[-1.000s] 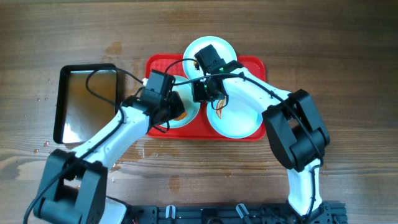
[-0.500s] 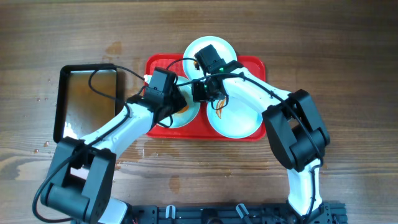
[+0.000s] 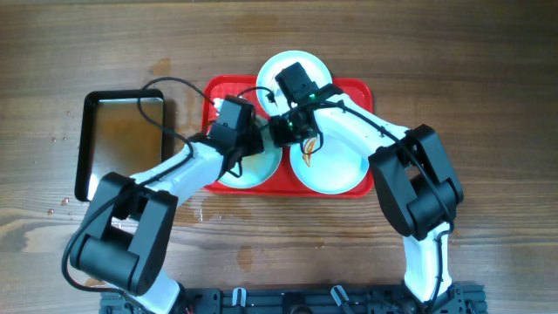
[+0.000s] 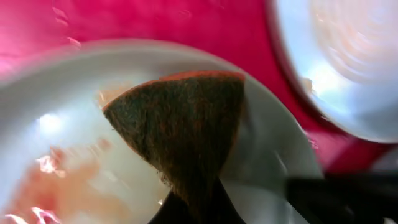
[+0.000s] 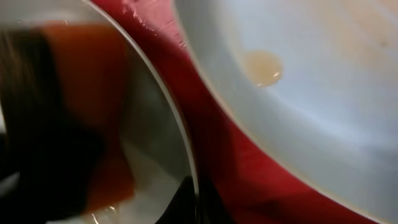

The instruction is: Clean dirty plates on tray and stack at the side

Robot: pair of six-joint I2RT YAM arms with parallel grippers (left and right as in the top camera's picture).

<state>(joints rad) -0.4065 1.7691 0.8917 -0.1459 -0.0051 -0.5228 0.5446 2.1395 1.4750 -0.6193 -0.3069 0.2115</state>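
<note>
The left gripper is clamped on a sponge, dark scouring face up, pressed onto the left plate. An orange smear lies just beside the sponge, toward the plate's near edge, so this plate is judged only partly wiped.

The right gripper sits at that plate's rim, apparently to steady it. Whether it is closed on the rim or only resting against it, I cannot tell.

All three plates are on the tray. The right plate carries a drop of sauce, and the far plate is half hidden by the arm. Nothing is stacked on the counter or in the pan.

The step in hand is scrubbing the first plate. The next move likely calls for dragging the sponge across the smear, with the plate held firm so it does not slide.
</note>
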